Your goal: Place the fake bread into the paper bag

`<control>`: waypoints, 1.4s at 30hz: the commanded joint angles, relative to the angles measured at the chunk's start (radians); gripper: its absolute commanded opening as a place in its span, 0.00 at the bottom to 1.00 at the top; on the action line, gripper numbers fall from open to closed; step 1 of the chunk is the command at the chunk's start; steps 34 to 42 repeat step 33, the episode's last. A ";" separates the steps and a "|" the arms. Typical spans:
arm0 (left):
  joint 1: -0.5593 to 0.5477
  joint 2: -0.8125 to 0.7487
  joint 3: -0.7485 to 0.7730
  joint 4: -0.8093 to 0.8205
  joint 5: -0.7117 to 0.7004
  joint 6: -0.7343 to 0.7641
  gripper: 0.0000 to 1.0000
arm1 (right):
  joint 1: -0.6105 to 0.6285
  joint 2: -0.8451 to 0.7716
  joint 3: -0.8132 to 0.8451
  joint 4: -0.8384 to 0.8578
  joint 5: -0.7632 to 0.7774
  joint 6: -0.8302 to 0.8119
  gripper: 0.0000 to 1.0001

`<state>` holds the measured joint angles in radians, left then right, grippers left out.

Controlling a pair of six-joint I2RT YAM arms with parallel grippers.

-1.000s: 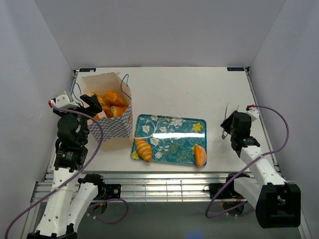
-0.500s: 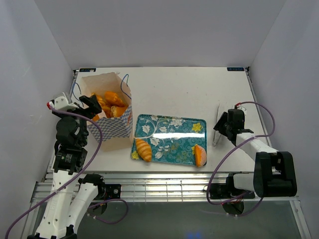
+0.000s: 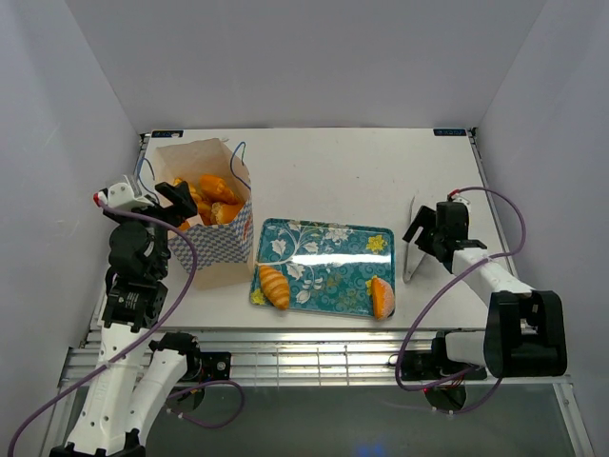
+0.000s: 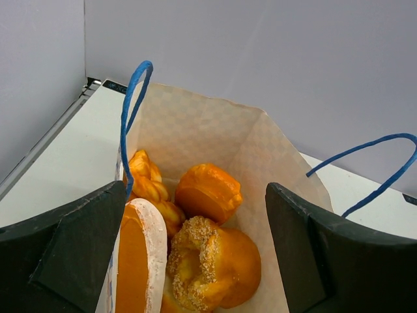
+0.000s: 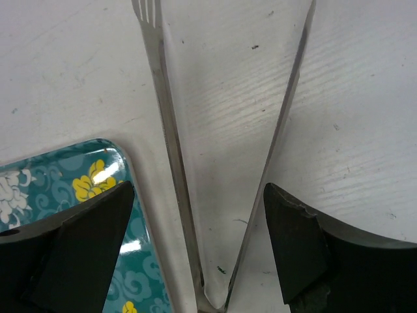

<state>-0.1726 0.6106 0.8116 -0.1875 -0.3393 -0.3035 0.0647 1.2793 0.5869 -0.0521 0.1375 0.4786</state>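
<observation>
One claw [image 3: 420, 236] with tongs [image 3: 410, 252] nearer tray [image 3: 333, 278]

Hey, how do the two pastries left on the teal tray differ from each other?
The croissant is long and ridged, lying at the near-left corner of the tray; the other pastry is shorter and rounder, at the near-right edge. The croissant looks golden with pale stripes; the other pastry is deeper orange. Both lie along its near edge, outside the paper bag.
</observation>
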 commanded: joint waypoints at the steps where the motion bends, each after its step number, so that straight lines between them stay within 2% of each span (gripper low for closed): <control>1: -0.007 0.006 0.015 0.002 0.026 0.007 0.98 | -0.006 -0.058 0.079 -0.046 -0.019 -0.020 0.87; 5: -0.011 0.003 0.011 0.011 0.046 0.014 0.98 | -0.005 -0.124 0.134 -0.094 -0.058 -0.043 0.92; 6: -0.013 0.003 0.011 0.013 0.055 0.014 0.98 | -0.003 -0.142 0.143 -0.092 -0.071 -0.070 0.98; 10: -0.019 0.005 0.009 0.026 0.130 0.015 0.98 | 0.078 -0.264 0.178 -0.060 -0.052 -0.147 0.90; 16: -0.037 -0.002 0.000 0.040 0.151 0.020 0.98 | 0.268 -0.331 0.298 -0.130 0.106 -0.233 0.90; 18: -0.041 0.006 0.003 0.037 0.148 0.021 0.98 | 0.287 -0.328 0.324 -0.167 0.126 -0.235 0.90; 28: -0.062 0.023 0.004 0.031 0.129 0.026 0.98 | 0.291 -0.373 0.235 -0.175 0.105 -0.247 0.90; 32: -0.064 0.020 -0.002 0.033 0.114 0.029 0.98 | 0.291 -0.370 0.226 -0.173 0.051 -0.258 0.90; 42: -0.064 0.020 0.000 0.033 0.111 0.029 0.98 | 0.291 -0.373 0.223 -0.169 0.050 -0.256 0.90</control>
